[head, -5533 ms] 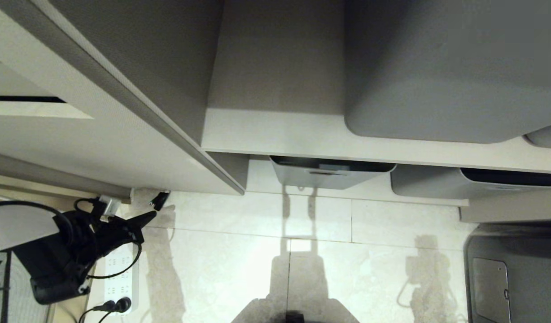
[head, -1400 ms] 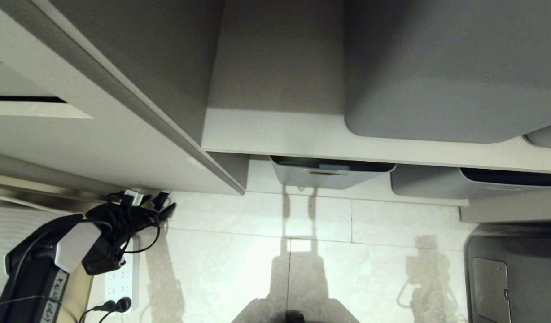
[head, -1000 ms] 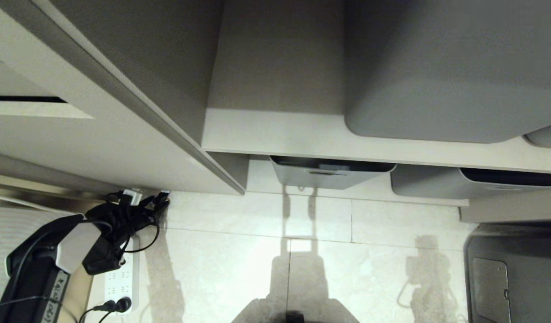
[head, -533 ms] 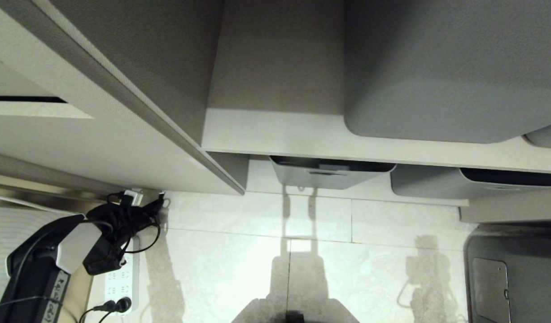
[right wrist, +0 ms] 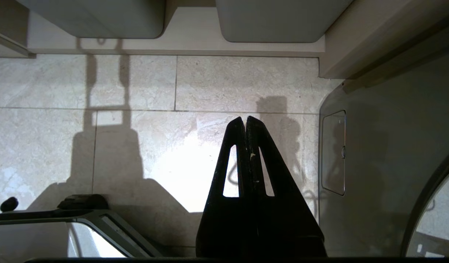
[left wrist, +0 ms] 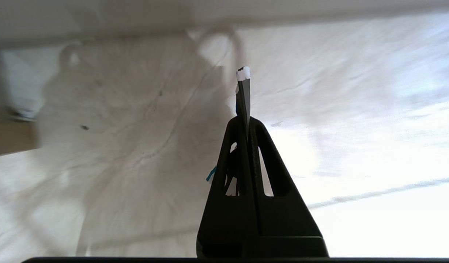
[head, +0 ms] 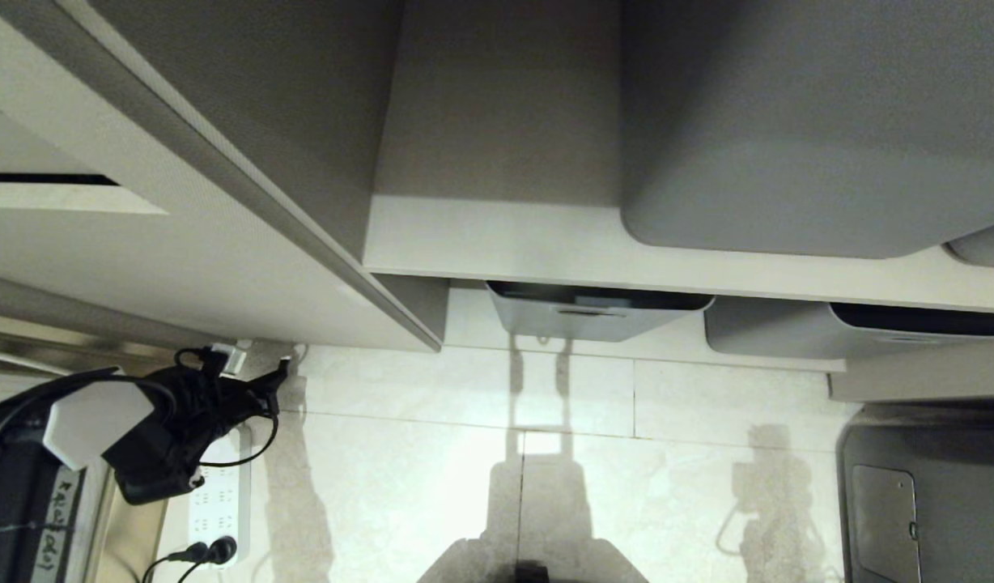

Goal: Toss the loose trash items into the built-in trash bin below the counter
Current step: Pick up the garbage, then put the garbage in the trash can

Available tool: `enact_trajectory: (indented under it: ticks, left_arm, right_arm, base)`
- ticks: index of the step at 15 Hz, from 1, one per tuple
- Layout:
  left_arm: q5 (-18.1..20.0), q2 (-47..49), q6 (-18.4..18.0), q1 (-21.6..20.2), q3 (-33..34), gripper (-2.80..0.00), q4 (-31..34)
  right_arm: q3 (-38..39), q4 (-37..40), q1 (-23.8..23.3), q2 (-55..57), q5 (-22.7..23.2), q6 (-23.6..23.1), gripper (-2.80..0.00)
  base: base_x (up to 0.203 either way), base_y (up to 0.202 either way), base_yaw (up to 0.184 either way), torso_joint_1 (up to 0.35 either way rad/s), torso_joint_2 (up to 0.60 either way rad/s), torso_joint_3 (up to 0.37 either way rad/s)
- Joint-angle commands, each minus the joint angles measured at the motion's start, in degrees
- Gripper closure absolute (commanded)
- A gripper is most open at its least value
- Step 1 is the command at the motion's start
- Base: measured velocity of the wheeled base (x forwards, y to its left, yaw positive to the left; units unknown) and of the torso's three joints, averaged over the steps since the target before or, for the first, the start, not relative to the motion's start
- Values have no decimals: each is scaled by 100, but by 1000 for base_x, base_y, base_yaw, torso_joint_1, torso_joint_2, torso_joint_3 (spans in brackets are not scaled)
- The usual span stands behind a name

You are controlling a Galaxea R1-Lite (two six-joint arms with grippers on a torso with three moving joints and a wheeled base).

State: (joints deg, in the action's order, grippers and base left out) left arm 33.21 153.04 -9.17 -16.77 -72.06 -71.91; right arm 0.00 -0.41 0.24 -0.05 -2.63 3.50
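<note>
Supporting surface is a pale marble-look tiled floor point(head: 432, 453) with thin grout lines. Resting directly on it: 1 white power strip point(head: 218, 502) at the left edge of the head view, with 2 black plugs at its near end. 2 grey plastic tubs point(head: 594, 312) stand at the foot of the cabinet run, side by side under a pale shelf edge. A dark grey base with a small hatch point(head: 926, 494) occupies the floor at the right.

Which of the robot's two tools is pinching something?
The left tool: a slim black wrapper with a white end sticks out. The right tool is empty.
</note>
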Motion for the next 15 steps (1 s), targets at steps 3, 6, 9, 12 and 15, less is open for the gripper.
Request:
enact_trajectory:
  ticks: [3, 6, 9, 12, 15]
  left_arm:
    - [10, -1707, -16, -82, 1420, 0, -78]
    - [9, -2941, -7, -174, 2746, 0, -115]
    - [41, -3860, 6, -223, 4466, 0, -513]
    - [139, -4446, 121, -228, 5424, 0, -1109]
    - [59, -4870, 139, -229, 5668, 0, -1361]
  right_arm:
    - [9, -2, 2, 5, 0, 2, 0]
    - [9, -2, 2, 5, 0, 2, 0]
    - [9, -2, 2, 5, 0, 2, 0]
    - [9, -2, 2, 5, 3, 2, 0]
    - [9, -2, 2, 5, 0, 2, 0]
  base:
    - [0, 0, 0, 0, 0, 0]
    - [0, 0, 0, 0, 0, 0]
    - [0, 0, 0, 0, 0, 0]
    - [0, 0, 0, 0, 0, 0]
    - [0, 0, 0, 0, 0, 0]
